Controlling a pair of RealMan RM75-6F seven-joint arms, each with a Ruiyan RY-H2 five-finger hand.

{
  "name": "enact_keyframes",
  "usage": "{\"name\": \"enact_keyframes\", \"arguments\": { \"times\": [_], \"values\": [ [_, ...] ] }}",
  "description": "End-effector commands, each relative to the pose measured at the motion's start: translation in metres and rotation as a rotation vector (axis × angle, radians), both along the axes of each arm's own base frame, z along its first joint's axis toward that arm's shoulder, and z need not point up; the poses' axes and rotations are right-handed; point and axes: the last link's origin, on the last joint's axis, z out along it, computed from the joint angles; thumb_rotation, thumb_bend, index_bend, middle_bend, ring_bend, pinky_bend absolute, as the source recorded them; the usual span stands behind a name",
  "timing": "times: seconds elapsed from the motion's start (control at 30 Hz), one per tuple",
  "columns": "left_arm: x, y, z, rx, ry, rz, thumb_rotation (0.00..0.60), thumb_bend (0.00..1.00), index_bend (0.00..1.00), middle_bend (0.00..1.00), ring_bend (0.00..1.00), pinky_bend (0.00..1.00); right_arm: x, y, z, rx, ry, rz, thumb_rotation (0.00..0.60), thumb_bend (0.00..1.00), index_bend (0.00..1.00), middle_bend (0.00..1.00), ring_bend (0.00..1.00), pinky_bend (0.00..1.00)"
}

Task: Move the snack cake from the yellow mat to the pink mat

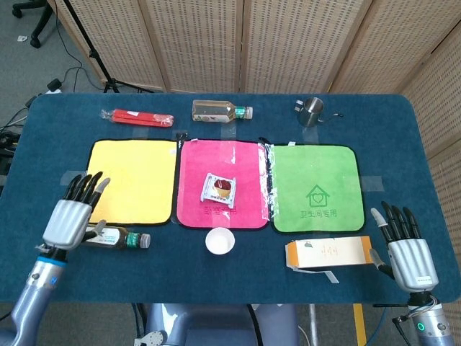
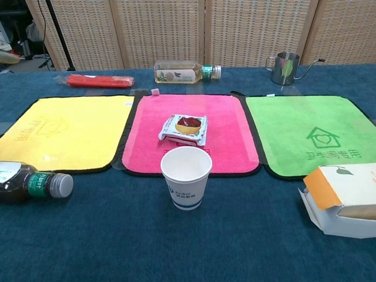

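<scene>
The wrapped snack cake lies on the pink mat, near its middle. Left of it the yellow mat is bare. My left hand hovers at the table's front left, fingers spread and holding nothing, well apart from the cake. At the front right corner my right hand is also open with fingers apart. Neither hand shows in the chest view.
A paper cup stands just in front of the pink mat. A dark bottle lies front left, an opened carton front right. A green mat, clear bottle, red packet and metal pitcher lie behind.
</scene>
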Motion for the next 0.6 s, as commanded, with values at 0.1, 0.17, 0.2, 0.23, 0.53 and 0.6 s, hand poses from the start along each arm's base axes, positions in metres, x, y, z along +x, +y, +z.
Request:
{"name": "enact_keyframes", "arguments": {
  "times": [0.1, 0.17, 0.2, 0.23, 0.53, 0.6],
  "values": [
    [-0.016, -0.046, 0.001, 0.009, -0.037, 0.052, 0.6, 0.27, 0.0, 0.0, 0.0, 0.0, 0.0, 0.003, 0.004, -0.016, -0.013, 0.016, 0.6, 0.34, 0.0, 0.0, 0.0, 0.0],
    [-0.02, -0.051, 0.003, 0.016, -0.033, 0.062, 0.6, 0.27, 0.0, 0.0, 0.0, 0.0, 0.0, 0.004, 0.005, -0.02, -0.016, 0.02, 0.6, 0.34, 0.0, 0.0, 0.0, 0.0],
    [-0.021, -0.053, 0.006, 0.025, -0.02, 0.058, 0.6, 0.27, 0.0, 0.0, 0.0, 0.0, 0.001, 0.005, 0.006, -0.026, -0.02, 0.024, 0.6, 0.34, 0.0, 0.0, 0.0, 0.0],
    [-0.022, -0.054, 0.006, 0.03, -0.018, 0.056, 0.6, 0.27, 0.0, 0.0, 0.0, 0.0, 0.001, 0.005, 0.007, -0.029, -0.021, 0.025, 0.6, 0.34, 0.0, 0.0, 0.0, 0.0],
    [-0.02, -0.057, 0.008, 0.042, -0.012, 0.005, 0.6, 0.27, 0.0, 0.0, 0.0, 0.0, 0.005, 0.011, 0.005, -0.008, -0.026, 0.05, 0.6, 0.34, 0.0, 0.0, 0.0, 0.0],
    [-0.02, -0.058, 0.009, 0.046, -0.017, 0.007, 0.6, 0.27, 0.0, 0.0, 0.0, 0.0, 0.007, 0.013, 0.004, -0.002, -0.025, 0.055, 0.6, 0.34, 0.0, 0.0, 0.0, 0.0]
  ]
}}
